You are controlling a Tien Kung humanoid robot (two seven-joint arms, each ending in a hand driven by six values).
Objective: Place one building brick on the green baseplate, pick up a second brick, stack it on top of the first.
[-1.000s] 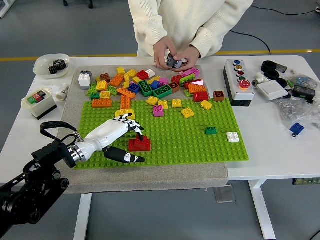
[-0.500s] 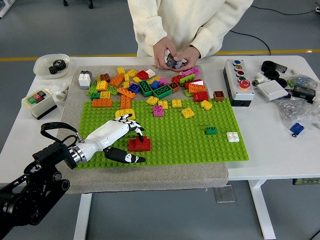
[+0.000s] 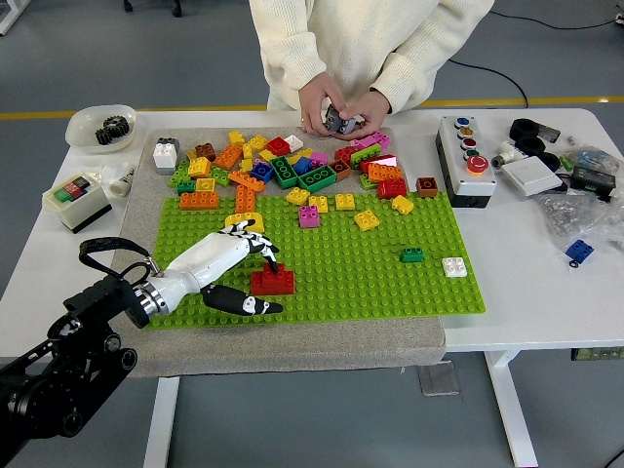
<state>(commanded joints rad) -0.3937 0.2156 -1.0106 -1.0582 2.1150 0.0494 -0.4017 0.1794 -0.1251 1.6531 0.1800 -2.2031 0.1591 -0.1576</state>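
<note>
Left robot hand low over the baseplate, fingers arched over the red bricks from behind and thumb stretched along their near side, so pinching them loosely or just pressing them down; contact on the far side hidden by the fingers. Red brick sitting flat on the studs, a second red one on top of it, directly under the fingertips, apparently seated. Both steps therefore judged done or nearly so: one brick on the other, not yet let go. Left to do: release and withdraw. Nearest loose brick a yellow one just beyond the knuckles; brick pile further out past it, along the plate's far edge. Small green brick and white brick well off to the right of the robot hand. Person's hands beyond the pile, holding a grey piece, clear of the plate. Right arm nowhere in view. Two red bricks stacked on the plate.
</note>
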